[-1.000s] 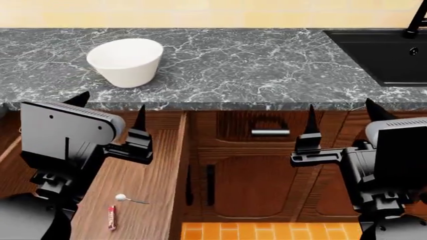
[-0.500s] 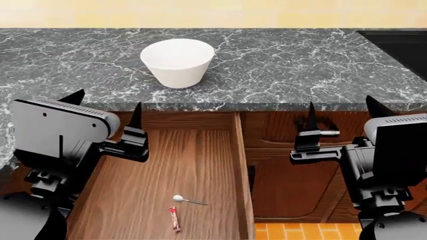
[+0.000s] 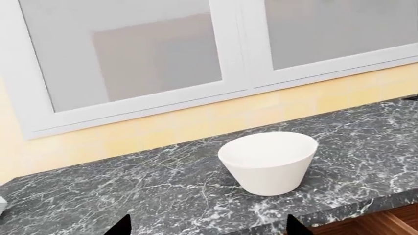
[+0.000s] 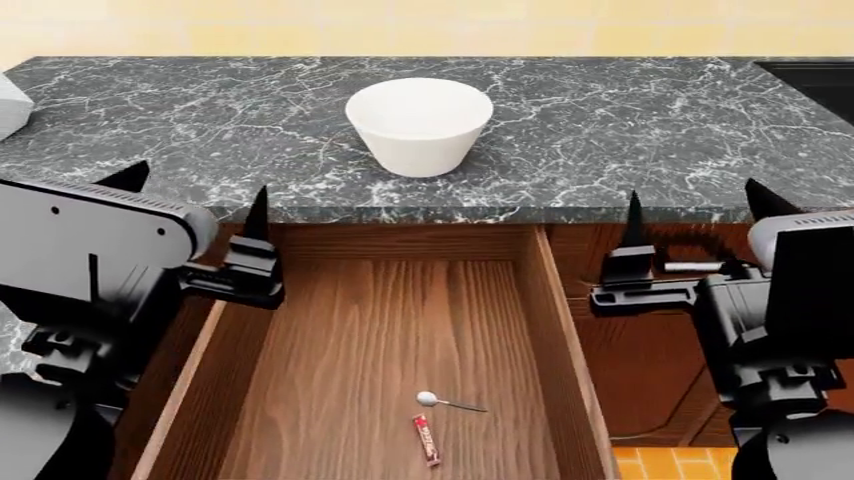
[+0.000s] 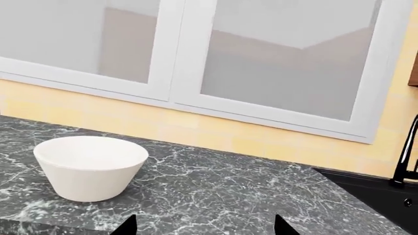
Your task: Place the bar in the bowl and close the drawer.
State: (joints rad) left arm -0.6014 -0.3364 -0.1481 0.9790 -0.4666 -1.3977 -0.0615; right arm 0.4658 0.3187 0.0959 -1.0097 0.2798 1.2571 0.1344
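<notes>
A dark grey marble countertop (image 4: 200, 120) is running across a kitchen, backed by a pale yellow wall (image 3: 163, 127) and white-framed frosted windows (image 5: 176, 58). The white bowl (image 4: 419, 124) is sitting upright on it near the front edge, also showing in the left wrist view (image 3: 268, 161) and the right wrist view (image 5: 90, 166). Below the counter the reddish-brown wooden drawer (image 4: 360, 330) is standing pulled wide open. The dark red bar (image 4: 426, 441) is lying flat on its floor toward the near end, just beside a small white spoon (image 4: 441, 401), the two apart from each other. The left gripper (image 4: 194, 195) is hovering over the drawer's left side, its fingers spread and holding nothing. The right gripper (image 4: 691, 210) is hanging beyond the drawer's right wall, likewise spread and empty, in front of a narrower drawer front with a silver handle (image 4: 687, 267). A black sink (image 5: 382, 188) is lying at the counter's right end.
</notes>
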